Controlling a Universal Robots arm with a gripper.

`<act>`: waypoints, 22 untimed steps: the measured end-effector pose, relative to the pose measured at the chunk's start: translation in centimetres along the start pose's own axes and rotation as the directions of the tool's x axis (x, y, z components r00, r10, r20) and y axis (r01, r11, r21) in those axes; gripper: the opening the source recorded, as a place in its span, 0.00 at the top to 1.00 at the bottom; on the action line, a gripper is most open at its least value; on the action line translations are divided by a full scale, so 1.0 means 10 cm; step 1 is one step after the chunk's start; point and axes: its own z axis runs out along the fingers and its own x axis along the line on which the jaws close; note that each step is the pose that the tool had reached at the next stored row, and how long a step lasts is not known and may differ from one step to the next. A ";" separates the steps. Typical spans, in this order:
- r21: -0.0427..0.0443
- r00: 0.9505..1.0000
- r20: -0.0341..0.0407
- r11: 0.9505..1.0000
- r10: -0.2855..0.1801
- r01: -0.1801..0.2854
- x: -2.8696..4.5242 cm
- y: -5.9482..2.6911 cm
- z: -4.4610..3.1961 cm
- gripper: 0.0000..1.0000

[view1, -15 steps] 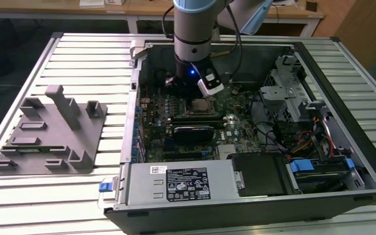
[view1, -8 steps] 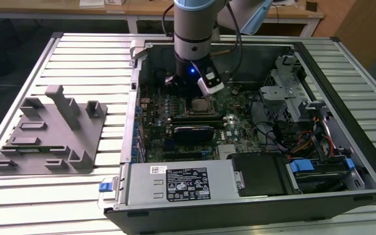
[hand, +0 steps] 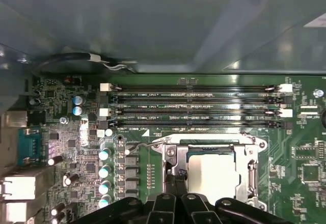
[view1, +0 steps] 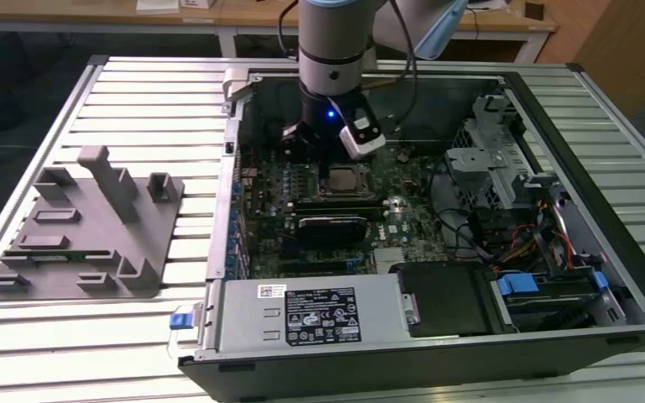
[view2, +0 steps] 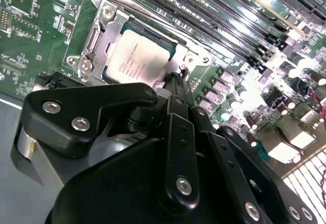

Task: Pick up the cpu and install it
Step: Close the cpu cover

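Nearest, black linked claw [view2: 175,80] clenched, tips together on nothing, hanging just at the rim of the silver metal socket frame [view2: 99,36]. Within that frame, flat square cpu with silver-white top [view2: 136,63] lying flat, just beside the tips. Likely hazards: sinking lower and scraping that top, nudging the cpu askew, or catching on the frame. Beyond the frame, long black memory slots [hand: 196,107] running close by; probably liable to a knock on any sideways drift.
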 end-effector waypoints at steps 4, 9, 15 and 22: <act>0.000 1.000 0.000 1.000 0.000 0.000 -0.001 0.003 -0.082 0.89; 0.000 1.000 0.001 1.000 0.000 0.000 -0.002 0.006 -0.173 0.89; 0.000 1.000 0.001 1.000 0.000 0.000 -0.003 0.008 -0.233 0.89; 0.000 1.000 0.001 1.000 0.000 0.000 -0.048 0.008 -0.233 0.89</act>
